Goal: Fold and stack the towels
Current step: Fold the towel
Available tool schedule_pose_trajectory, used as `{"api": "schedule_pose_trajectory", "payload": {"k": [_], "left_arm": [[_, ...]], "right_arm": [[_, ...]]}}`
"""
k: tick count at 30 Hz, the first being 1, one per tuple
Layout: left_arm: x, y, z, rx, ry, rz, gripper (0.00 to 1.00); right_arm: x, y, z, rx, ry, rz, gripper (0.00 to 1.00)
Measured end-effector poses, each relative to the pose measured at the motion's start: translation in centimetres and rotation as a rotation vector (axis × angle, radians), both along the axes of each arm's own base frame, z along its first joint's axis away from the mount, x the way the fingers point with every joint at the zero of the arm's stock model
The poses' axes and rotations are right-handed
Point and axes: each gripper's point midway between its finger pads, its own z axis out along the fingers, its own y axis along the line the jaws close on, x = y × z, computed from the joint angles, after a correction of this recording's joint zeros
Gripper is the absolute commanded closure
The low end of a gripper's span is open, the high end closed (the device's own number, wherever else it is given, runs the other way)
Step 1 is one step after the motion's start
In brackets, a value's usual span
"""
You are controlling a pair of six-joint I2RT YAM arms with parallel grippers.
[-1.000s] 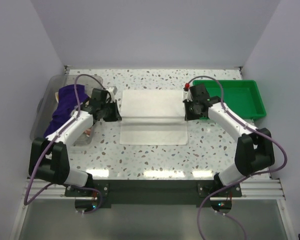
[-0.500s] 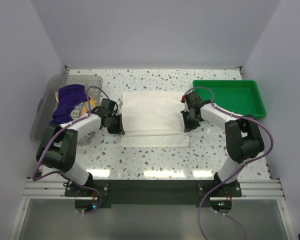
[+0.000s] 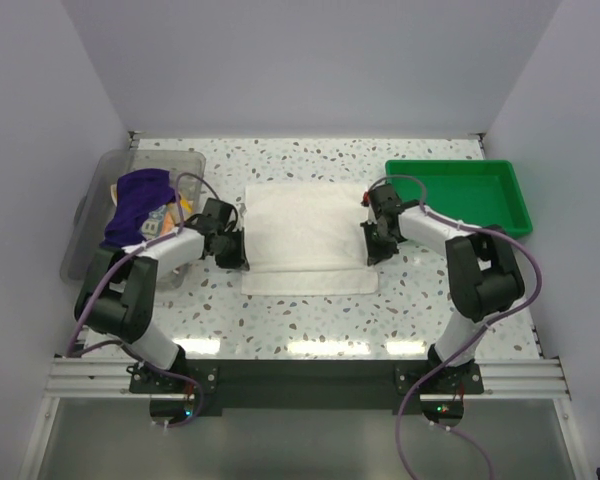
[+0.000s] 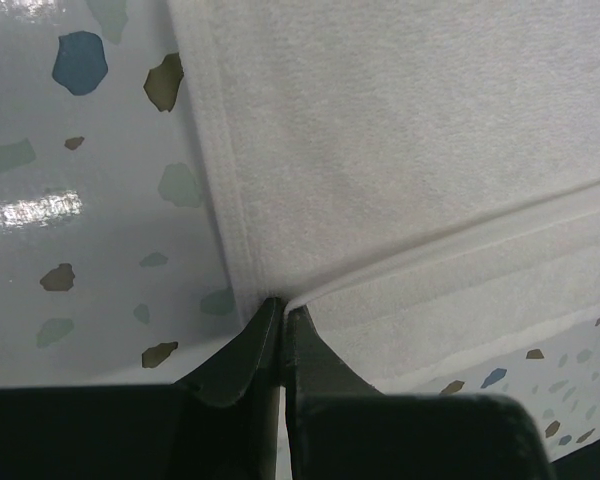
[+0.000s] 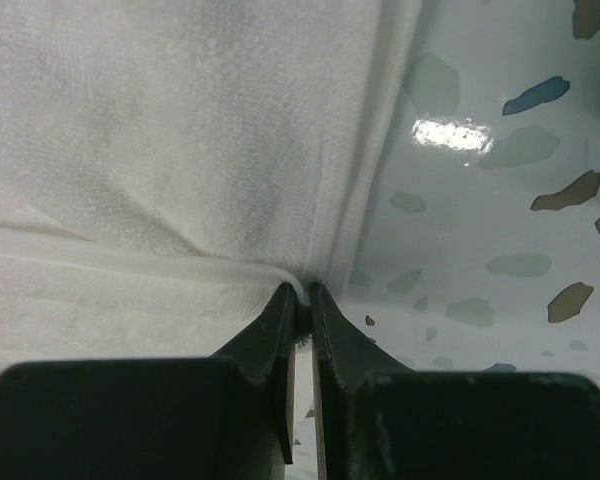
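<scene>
Left gripper (image 4: 283, 312), right gripper (image 5: 302, 295): jaws pinched narrow on opposite side hems of plain white terry towel (image 3: 305, 235), likely so fold lands square.

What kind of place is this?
Probably a robot lab's test booth: plain walls around a speckled table, a left arm and right arm bolted at its edge, and a green tray.

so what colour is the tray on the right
The tray is green, clearest in the top view.

Tool (image 4: 282, 306) (closed) — on white towel (image 4: 400, 130)
</scene>
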Motion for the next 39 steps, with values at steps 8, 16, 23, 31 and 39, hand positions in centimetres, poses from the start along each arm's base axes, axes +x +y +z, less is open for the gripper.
{"api": "schedule_pose_trajectory", "payload": {"k": [8, 16, 23, 31, 39], "left_arm": [[1.6, -0.5, 0.1, -0.008, 0.003, 0.038, 1.00], [3.2, -0.9, 1.3, -0.019, -0.034, 0.045, 1.00], [5.4, -0.8, 4.6, -0.003, -0.136, 0.041, 1.00], [5.4, -0.3, 10.2, -0.012, -0.293, 0.016, 1.00], [1.6, -0.5, 5.4, -0.036, -0.167, -0.026, 1.00]], "right_arm": [[2.5, -0.2, 0.1, -0.010, -0.012, -0.031, 1.00], [3.7, -0.5, 0.4, -0.014, -0.038, -0.041, 1.00], [4.4, -0.6, 4.0, 0.001, -0.124, -0.044, 1.00], [4.1, -0.5, 10.3, 0.064, -0.282, -0.044, 1.00], [1.2, -0.6, 5.7, 0.060, -0.136, -0.035, 1.00]]}}
